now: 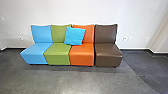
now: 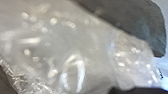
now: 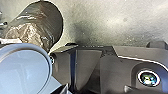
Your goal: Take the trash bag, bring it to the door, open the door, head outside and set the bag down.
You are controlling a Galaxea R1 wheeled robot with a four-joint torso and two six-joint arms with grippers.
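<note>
Clear-plastic bag (image 2: pixel 95 50): right up against the left wrist camera, crumpled, lots of glare; a dark grey curved shape (image 2: pixel 140 22) sits along its edge.
Left gripper: can't tell if wide, narrow or holding the bag.
Right gripper: can't tell either.
Dark bundle (image 3: pixel 50 20): right wrist view, rounded, brownish, wrinkled glossy film on part of it, seen against grey floor; can't confirm it's the same bag.
Pale disc (image 3: pixel 23 72): smooth, blue-grey, covers part of the bundle in that view.
Seats: four in a row, ahead of the robot, left to right blue (image 1: pixel 35 51), green (image 1: pixel 58 52), orange (image 1: pixel 82 53), brown (image 1: pixel 108 53).
Pillow (image 1: pixel 74 36): turquoise, tilted, leaning on the green and orange backs.
Wall (image 1: pixel 75 11): white, behind the row, dark skirting (image 1: pixel 136 50) at its foot.
Floor (image 1: pixel 70 78): smooth grey, darker area (image 1: pixel 152 67) at right.
</note>
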